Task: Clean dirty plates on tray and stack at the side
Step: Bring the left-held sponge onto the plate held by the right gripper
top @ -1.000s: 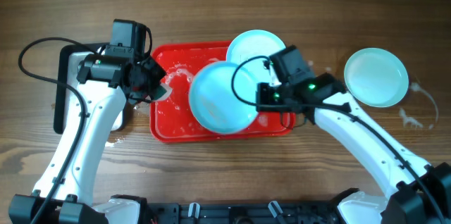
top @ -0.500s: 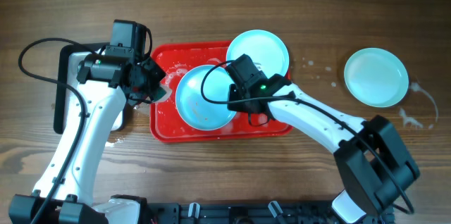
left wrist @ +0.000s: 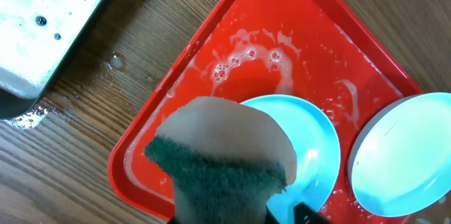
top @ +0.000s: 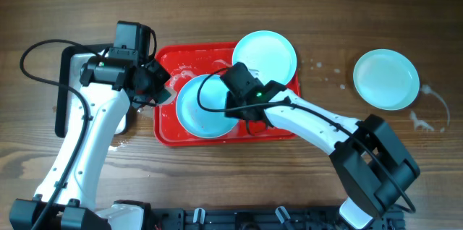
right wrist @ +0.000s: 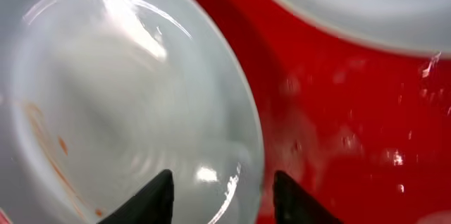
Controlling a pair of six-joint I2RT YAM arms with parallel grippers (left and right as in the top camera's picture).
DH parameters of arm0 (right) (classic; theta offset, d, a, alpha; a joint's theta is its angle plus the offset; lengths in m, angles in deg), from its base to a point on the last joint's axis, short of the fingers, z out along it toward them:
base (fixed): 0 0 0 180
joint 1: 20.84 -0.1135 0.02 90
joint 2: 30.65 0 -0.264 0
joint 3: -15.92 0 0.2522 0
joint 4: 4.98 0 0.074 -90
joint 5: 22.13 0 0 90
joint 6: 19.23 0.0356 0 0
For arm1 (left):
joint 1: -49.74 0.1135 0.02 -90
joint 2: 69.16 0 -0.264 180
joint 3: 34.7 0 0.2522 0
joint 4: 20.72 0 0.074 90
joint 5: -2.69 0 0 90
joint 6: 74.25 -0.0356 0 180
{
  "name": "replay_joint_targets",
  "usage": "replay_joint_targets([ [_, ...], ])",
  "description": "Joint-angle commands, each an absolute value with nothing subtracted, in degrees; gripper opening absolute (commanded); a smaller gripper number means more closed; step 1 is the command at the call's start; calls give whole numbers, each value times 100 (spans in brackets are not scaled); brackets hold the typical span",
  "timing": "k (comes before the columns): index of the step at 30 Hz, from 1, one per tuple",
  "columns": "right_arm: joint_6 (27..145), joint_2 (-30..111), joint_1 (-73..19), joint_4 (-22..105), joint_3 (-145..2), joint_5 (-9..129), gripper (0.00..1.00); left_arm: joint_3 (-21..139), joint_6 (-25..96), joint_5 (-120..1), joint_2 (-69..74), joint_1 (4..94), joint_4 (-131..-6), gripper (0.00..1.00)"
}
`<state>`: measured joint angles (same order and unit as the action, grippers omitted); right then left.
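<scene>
The red tray (top: pixel 165 134) lies mid-table. One light-blue plate (top: pixel 197 108) with reddish smears sits low in its left half. My right gripper (top: pixel 233 105) is at that plate's right rim, one finger inside and one outside, letting it go; the right wrist view shows the rim (right wrist: pixel 248 146) between the fingers (right wrist: pixel 224 194). A second plate (top: pixel 266 53) rests on the tray's far right corner. A third plate (top: pixel 385 78) lies on the table at the right. My left gripper (top: pixel 153 89) is shut on a tan and green sponge (left wrist: pixel 222 153) above the tray's left edge.
A silver pan with a black rim (top: pixel 66 100) holds foamy water (left wrist: pixel 42 13) at the far left. Soap suds streak the tray floor (left wrist: pixel 261 62). Water drops lie on the wood near the right plate (top: pixel 423 118).
My right arm has swung left and down with the plate, from over the tray's right half into its left half. The left arm and sponge have not moved.
</scene>
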<state>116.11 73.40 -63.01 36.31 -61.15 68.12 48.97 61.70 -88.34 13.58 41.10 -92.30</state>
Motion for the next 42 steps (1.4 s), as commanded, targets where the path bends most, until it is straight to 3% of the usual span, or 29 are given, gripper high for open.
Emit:
replay_joint_targets([
  [1,10661,7395,-6284,3227,-6347,7278,58,4838,6100,-8887,1421,4084,-9215,4],
  [8,9174,7659,-6015,3085,-6362,7234,47,4836,6102,-8889,1421,4084,-9208,4],
  [18,9032,8050,-5943,2824,-6362,6775,36,4838,6100,-8891,1421,4084,-9189,4],
  [23,9681,8155,-5943,2741,-6362,6802,33,4836,6100,-8889,1421,4084,-9193,4],
  [25,10123,8240,-5945,2722,-6362,6797,27,4836,6100,-8889,1421,4084,-9193,4],
  [28,10741,8343,-5947,2892,-6362,6782,4,4836,6100,-8887,1421,4084,-9217,4],
  [31,11391,8341,-5943,3089,-6362,6694,4,4764,6100,-8889,1421,4066,-9232,4],
  [35,11327,8341,-5943,3019,-6362,6474,4,4182,6067,-8891,1443,3751,-8806,4],
  [42,11113,8341,-5945,2892,-6362,6323,4,3393,4732,-8983,1996,3279,-7309,4],
])
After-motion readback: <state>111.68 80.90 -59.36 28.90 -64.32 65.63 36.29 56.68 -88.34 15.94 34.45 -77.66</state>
